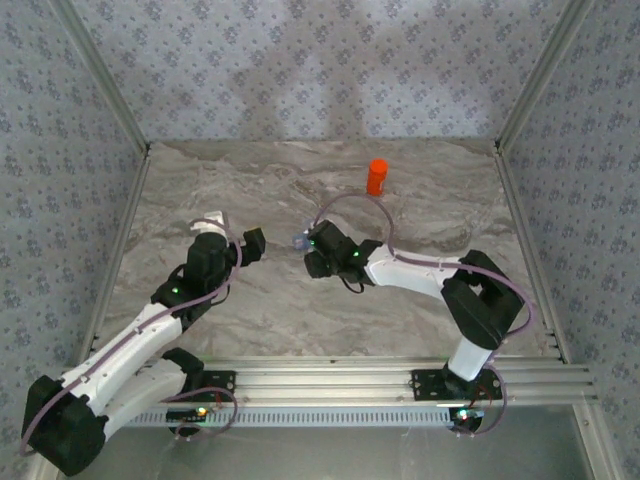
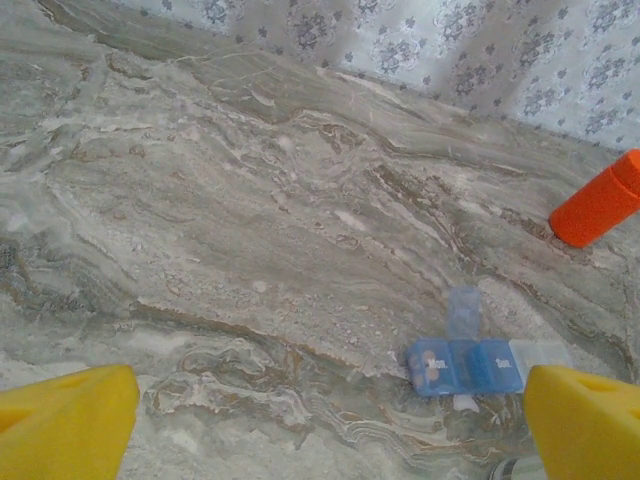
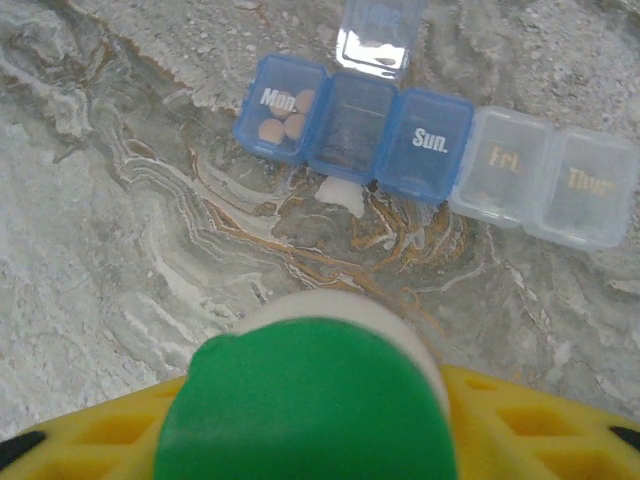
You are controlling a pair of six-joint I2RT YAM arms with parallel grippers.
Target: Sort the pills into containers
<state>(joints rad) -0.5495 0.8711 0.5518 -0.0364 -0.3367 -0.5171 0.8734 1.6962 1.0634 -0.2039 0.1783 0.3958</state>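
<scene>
Lying at the centre of the top view on the grey marbled worktop, the blue and clear pill box has one lid raised, four tan pills in its "Mon." cell and a white fragment just beside it. An orange bottle stands higher in the frame. The right end effector, stretched low beside the box, clasps a white bottle with a green cap. The left end effector hovers wide open, facing the box. Patterned walls surround the worktop.
</scene>
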